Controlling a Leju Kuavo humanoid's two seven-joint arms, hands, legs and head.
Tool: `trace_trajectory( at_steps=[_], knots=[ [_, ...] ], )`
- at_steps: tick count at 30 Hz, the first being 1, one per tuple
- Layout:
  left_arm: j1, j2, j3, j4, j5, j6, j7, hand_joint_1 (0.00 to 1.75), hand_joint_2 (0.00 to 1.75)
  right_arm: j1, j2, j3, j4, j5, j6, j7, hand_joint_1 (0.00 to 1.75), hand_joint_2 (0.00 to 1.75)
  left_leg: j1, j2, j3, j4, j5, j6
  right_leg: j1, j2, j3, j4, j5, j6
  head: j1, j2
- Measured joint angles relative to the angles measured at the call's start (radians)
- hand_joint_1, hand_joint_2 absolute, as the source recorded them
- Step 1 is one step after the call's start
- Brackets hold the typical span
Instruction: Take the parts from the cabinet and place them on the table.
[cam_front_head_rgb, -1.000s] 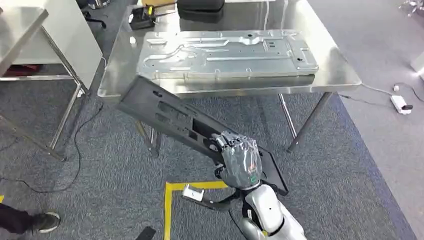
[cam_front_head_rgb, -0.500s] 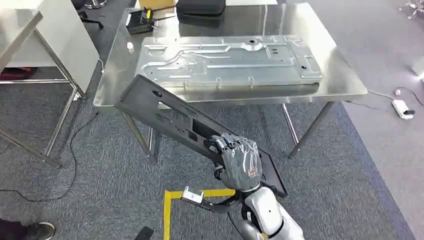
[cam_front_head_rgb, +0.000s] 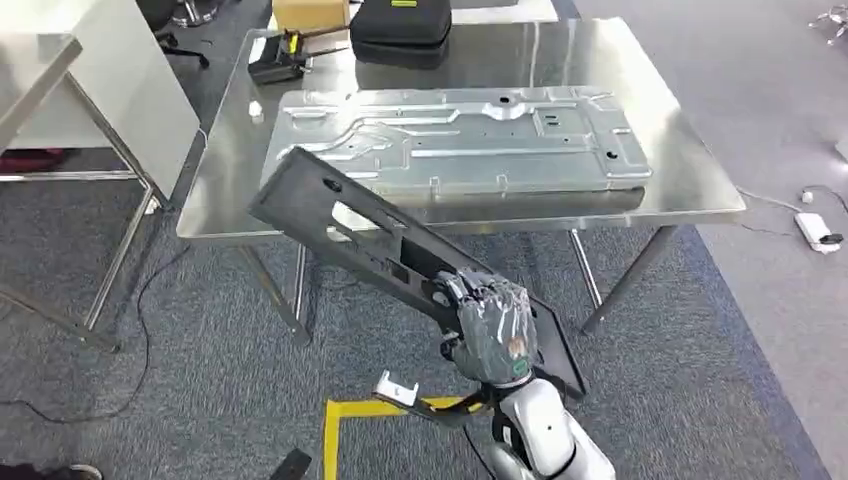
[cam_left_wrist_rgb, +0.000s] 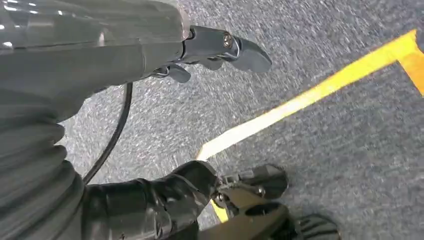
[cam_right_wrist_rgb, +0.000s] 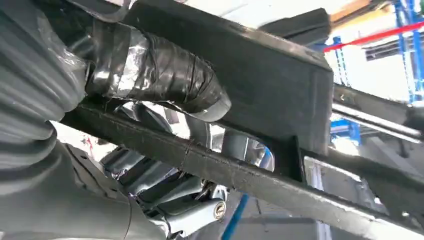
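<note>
Gripping one long black part (cam_front_head_rgb: 400, 260) with fingers wrapped round it, the right hand (cam_front_head_rgb: 490, 325) tilts it over the table's (cam_front_head_rgb: 690, 170) front edge, where one silver panel (cam_front_head_rgb: 455, 135) lies; left hand (cam_left_wrist_rgb: 150, 50) fingers spread.

You get even, bright overhead light in the head view, and it is sharp across most of the frame. The steel table (cam_front_head_rgb: 690, 180) throws soft glare along its top centre, and the stamped metal panel (cam_front_head_rgb: 455, 140) casts a thin dark shadow along its near edge. Straight table edges bow slightly toward the left and right borders.

Your left wrist view is dimmer; the carpet (cam_left_wrist_rgb: 325, 40) smears with motion blur in the upper right, while the left hand (cam_left_wrist_rgb: 150, 55) catches small specular dots upper left.

Your right wrist view is backlit: the upper right blows out white, and the black frame part (cam_right_wrist_rgb: 260, 85) sits nearly silhouetted, soft and out of focus.
</note>
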Motion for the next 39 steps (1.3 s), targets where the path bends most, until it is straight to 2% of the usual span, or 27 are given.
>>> trace_trajectory(
  at_steps=[1, 2, 4, 5, 6, 8, 10, 11, 12, 13, 14, 16, 17, 20, 21, 22, 23, 25, 27, 28, 31, 33, 35, 36, 37, 38, 39],
  knots=[
    [-0.001, 0.0, 0.0, 0.0, 0.0, 0.0, 0.0, 0.0, 1.75, 0.002, 0.0, -0.002, -0.002, 0.001, -0.002, 0.001, 1.75, 1.75, 0.001, 0.002, -0.006, 0.035, 0.0, -0.003, 0.001, 0.0, 0.014, -0.005, -0.006, -0.007, 0.0, 0.0],
    [-0.003, 0.0, 0.0, 0.0, 0.0, -0.001, 0.0, 0.0, 1.75, 0.001, 0.0, -0.004, -0.003, 0.002, -0.005, 0.001, 1.75, 1.75, 0.002, 0.002, -0.041, 0.096, -0.009, -0.006, 0.0, -0.001, 0.019, -0.006, -0.011, -0.014, -0.003, 0.0],
    [-0.005, 0.0, -0.001, 0.0, -0.001, -0.001, 0.0, 0.0, 1.75, 0.005, 0.0, -0.005, -0.004, 0.004, -0.008, 0.001, 1.75, 1.75, 0.004, 0.002, -0.137, 0.235, -0.08, -0.015, 0.001, -0.001, 0.027, -0.005, -0.024, -0.017, -0.003, 0.0],
    [-0.004, 0.0, -0.002, 0.0, -0.001, -0.001, 0.0, 0.0, 1.75, 0.01, 0.0, -0.005, -0.003, 0.005, -0.008, 0.002, 1.75, 1.75, 0.004, 0.002, -0.173, 0.276, -0.108, -0.019, 0.002, 0.0, 0.033, -0.005, -0.031, -0.018, -0.003, 0.0],
    [0.0, 0.0, -0.002, 0.0, -0.002, -0.001, 0.002, 0.0, 1.75, 0.014, 0.0, -0.006, -0.003, 0.006, -0.008, 0.002, 1.75, 1.75, 0.004, 0.002, -0.19, 0.277, -0.103, -0.018, 0.002, 0.002, 0.041, -0.004, -0.039, -0.017, -0.003, 0.0],
    [0.001, 0.0, -0.002, 0.0, -0.002, -0.001, 0.003, 0.0, 1.75, 0.017, 0.0, -0.01, -0.004, 0.01, -0.008, 0.003, 1.75, 1.75, 0.003, 0.002, -0.167, 0.17, -0.019, -0.012, 0.004, 0.005, 0.064, -0.004, -0.055, -0.014, -0.003, 0.0],
    [0.001, 0.001, -0.003, 0.0, -0.002, -0.001, 0.003, 0.0, 1.75, 0.017, 0.0, -0.014, -0.006, 0.015, -0.01, 0.005, 1.75, 1.75, -0.001, 0.005, -0.117, -0.003, 0.111, 0.003, 0.006, 0.004, 0.079, -0.006, -0.073, -0.01, -0.002, 0.0],
    [0.0, 0.003, -0.004, 0.0, -0.002, -0.001, 0.003, 0.0, 1.75, 0.017, 0.0, -0.016, -0.006, 0.016, -0.013, 0.006, 1.75, 1.75, -0.009, 0.006, -0.122, -0.004, 0.068, 0.007, 0.01, 0.004, 0.089, -0.003, -0.077, -0.004, 0.0, 0.0],
    [-0.004, 0.003, -0.006, 0.0, -0.002, -0.001, 0.003, 0.0, 1.75, 0.017, 0.0, -0.019, -0.01, 0.017, -0.016, 0.007, 1.75, 1.75, -0.011, 0.005, -0.119, -0.008, 0.064, 0.013, 0.007, 0.006, 0.084, -0.004, -0.081, 0.003, -0.002, 0.0],
    [-0.002, 0.003, -0.007, 0.0, -0.003, -0.001, 0.003, 0.0, 1.75, 0.019, 0.0, -0.021, -0.014, 0.018, -0.017, 0.007, 1.75, 1.75, -0.012, 0.004, -0.113, -0.017, 0.086, 0.021, 0.007, 0.006, 0.091, -0.006, -0.08, 0.01, -0.002, 0.0],
    [0.0, 0.004, -0.008, 0.0, -0.003, -0.001, 0.003, 0.0, 1.75, 0.021, -0.002, -0.022, -0.016, 0.018, -0.019, 0.007, 1.75, 1.75, -0.01, 0.004, -0.111, -0.021, 0.088, 0.027, 0.008, 0.006, 0.092, 0.007, -0.07, 0.016, -0.001, 0.0],
    [0.0, 0.002, -0.01, 0.0, -0.005, -0.001, 0.003, 0.0, 1.75, 0.022, -0.002, -0.029, -0.023, 0.018, -0.021, 0.008, 1.75, 1.75, 0.0, 0.005, -0.076, -0.035, 0.089, 0.036, 0.008, 0.004, 0.092, 0.032, -0.089, 0.025, 0.0, 0.0],
    [-0.004, 0.002, -0.013, 0.0, -0.006, -0.001, 0.002, 0.0, 1.75, 0.02, -0.002, -0.031, -0.027, 0.018, -0.024, 0.008, 1.75, 1.75, 0.001, 0.005, -0.071, -0.036, 0.086, 0.04, 0.007, 0.002, 0.066, 0.078, -0.102, 0.031, 0.005, 0.0],
    [-0.006, 0.001, -0.017, 0.0, -0.008, -0.001, 0.003, 0.0, 1.75, 0.026, -0.004, -0.036, -0.031, 0.02, -0.027, 0.008, 1.75, 1.75, 0.001, 0.004, -0.059, -0.035, 0.068, 0.044, -0.004, 0.001, -0.075, 0.284, -0.189, 0.046, 0.005, 0.0],
    [-0.004, 0.001, -0.018, 0.0, -0.008, -0.001, 0.003, 0.0, 1.75, 0.03, -0.006, -0.037, -0.031, 0.02, -0.027, 0.008, 1.75, 1.75, 0.002, 0.004, -0.053, -0.035, 0.062, 0.043, -0.008, 0.0, -0.098, 0.299, -0.19, 0.05, 0.005, 0.0],
    [-0.003, 0.001, -0.018, 0.0, -0.008, -0.001, 0.003, 0.0, 1.75, 0.031, -0.008, -0.039, -0.031, 0.02, -0.027, 0.01, 1.75, 1.75, 0.002, 0.003, -0.043, -0.034, 0.055, 0.042, -0.012, -0.001, -0.1, 0.273, -0.166, 0.054, 0.005, 0.0],
    [-0.003, 0.001, -0.018, 0.0, -0.008, -0.001, 0.003, 0.0, 1.75, 0.032, -0.009, -0.04, -0.031, 0.02, -0.027, 0.009, 1.75, 1.75, 0.003, 0.002, -0.032, -0.034, 0.046, 0.039, -0.014, -0.002, -0.083, 0.208, -0.118, 0.054, 0.005, 0.0],
    [-0.002, 0.0, -0.019, 0.0, -0.008, -0.001, 0.003, 0.0, 1.75, 0.032, -0.01, -0.041, -0.031, 0.02, -0.027, 0.009, 1.75, 1.75, 0.004, 0.002, -0.014, -0.035, 0.025, 0.028, -0.017, -0.005, -0.021, 0.031, 0.009, 0.048, 0.006, 0.0],
    [-0.007, 0.0, -0.02, 0.0, -0.008, -0.001, 0.003, 0.0, 1.75, 0.032, -0.01, -0.044, -0.032, 0.02, -0.028, 0.009, 1.75, 1.75, 0.002, 0.001, -0.008, -0.033, 0.014, 0.014, -0.006, -0.005, -0.025, 0.008, -0.016, 0.033, 0.004, 0.0],
    [-0.009, 0.001, -0.02, 0.0, -0.008, -0.001, 0.003, 0.0, 1.75, 0.034, -0.011, -0.045, -0.034, 0.021, -0.029, 0.009, 1.75, 1.75, 0.002, 0.001, -0.012, -0.038, 0.009, 0.007, -0.003, -0.004, -0.019, 0.008, 0.0, 0.025, 0.004, 0.0],
    [-0.008, 0.001, -0.021, 0.0, -0.008, -0.002, 0.003, 0.0, 1.75, 0.036, -0.012, -0.05, -0.042, 0.028, -0.031, 0.011, 1.75, 1.75, 0.007, 0.003, 0.0, -0.008, 0.007, -0.008, -0.009, -0.001, 0.012, -0.006, -0.009, 0.002, 0.003, 0.0],
    [-0.011, 0.0, -0.021, 0.0, -0.008, -0.002, 0.003, 0.0, 1.75, 0.034, -0.013, -0.054, -0.051, 0.037, -0.037, 0.014, 1.75, 1.75, 0.007, 0.003, -0.076, 0.127, -0.007, -0.012, -0.009, -0.002, 0.025, -0.008, -0.019, -0.01, 0.0, 0.0],
    [-0.01, 0.0, -0.022, 0.0, -0.008, -0.003, 0.003, 0.0, 1.75, 0.037, -0.015, -0.057, -0.06, 0.041, -0.044, 0.016, 1.75, 1.75, 0.007, 0.003, -0.172, 0.262, -0.081, -0.016, -0.005, -0.001, 0.035, -0.008, -0.032, -0.015, 0.0, 0.0],
    [-0.007, 0.0, -0.022, 0.0, -0.008, -0.004, 0.003, 0.0, 1.75, 0.04, -0.016, -0.061, -0.064, 0.044, -0.047, 0.018, 1.75, 1.75, 0.007, 0.003, -0.202, 0.29, -0.102, -0.016, -0.003, 0.001, 0.042, -0.007, -0.039, -0.016, 0.0, 0.0],
    [-0.005, 0.0, -0.022, 0.0, -0.008, -0.004, 0.003, 0.0, 1.75, 0.042, -0.017, -0.065, -0.068, 0.048, -0.048, 0.019, 1.75, 1.75, 0.007, 0.003, -0.211, 0.273, -0.09, -0.015, -0.001, 0.004, 0.053, -0.007, -0.047, -0.016, 0.0, 0.0],
    [-0.005, 0.0, -0.022, 0.0, -0.008, -0.004, 0.003, 0.0, 1.75, 0.043, -0.019, -0.069, -0.073, 0.051, -0.048, 0.021, 1.75, 1.75, 0.007, 0.003, -0.201, 0.225, -0.055, -0.012, 0.001, 0.006, 0.064, -0.007, -0.055, -0.015, 0.0, 0.0],
    [-0.005, 0.0, -0.022, 0.0, -0.008, -0.004, 0.002, 0.0, 1.75, 0.042, -0.02, -0.072, -0.079, 0.055, -0.048, 0.021, 1.75, 1.75, 0.004, 0.003, -0.177, 0.143, 0.004, -0.004, 0.004, 0.006, 0.077, -0.007, -0.063, -0.014, 0.0, 0.0]
  ],
)
